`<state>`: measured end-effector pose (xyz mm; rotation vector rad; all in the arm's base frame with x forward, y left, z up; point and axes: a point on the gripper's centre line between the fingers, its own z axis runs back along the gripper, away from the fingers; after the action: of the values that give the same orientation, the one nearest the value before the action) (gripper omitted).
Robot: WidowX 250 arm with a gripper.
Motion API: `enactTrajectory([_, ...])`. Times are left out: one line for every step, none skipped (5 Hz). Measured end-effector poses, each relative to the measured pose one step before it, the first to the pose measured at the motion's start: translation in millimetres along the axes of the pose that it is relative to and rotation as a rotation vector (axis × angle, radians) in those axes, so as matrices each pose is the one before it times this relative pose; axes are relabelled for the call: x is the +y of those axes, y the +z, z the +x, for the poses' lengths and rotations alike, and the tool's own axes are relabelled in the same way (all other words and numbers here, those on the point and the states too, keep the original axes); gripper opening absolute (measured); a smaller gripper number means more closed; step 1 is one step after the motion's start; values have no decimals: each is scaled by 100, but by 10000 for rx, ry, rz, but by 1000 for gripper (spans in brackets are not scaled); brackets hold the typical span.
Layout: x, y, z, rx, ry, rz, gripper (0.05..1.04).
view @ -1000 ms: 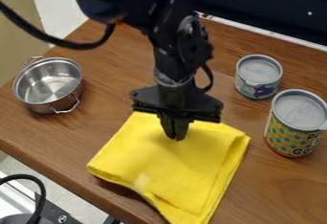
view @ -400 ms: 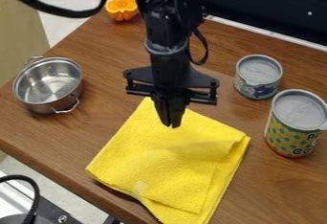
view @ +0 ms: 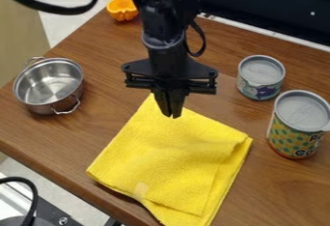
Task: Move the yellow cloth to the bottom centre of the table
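Camera view: pot (view: 51, 82) and two cans (view: 296, 131) flank the yellow cloth (view: 171, 160) near the closed, empty tool (view: 171, 116).

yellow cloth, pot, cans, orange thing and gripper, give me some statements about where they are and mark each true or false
1. The yellow cloth lies on the wooden table. True.
2. The metal pot has a lid on. False: it is open at the top.
3. The smaller can stands higher in the view than the larger can. True.
4. The orange object sits between the cans. False: it is at the upper left.
5. The gripper has its fingers together. True.
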<state>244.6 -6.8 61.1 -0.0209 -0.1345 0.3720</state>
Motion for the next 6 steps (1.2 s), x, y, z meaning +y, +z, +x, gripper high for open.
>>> enactTrajectory([475,-1848,2436,-620,410,520,53])
enactTrajectory([543,-611,2852,-354,495,314,53])
enactTrajectory([505,630,2294,-472,271,-126,56])
enactTrajectory([639,725,1962,-485,229,173,88])
enactTrajectory([634,496,973,56,52,-23,239])
enactTrajectory([610,102,223,65,-112,158,490])
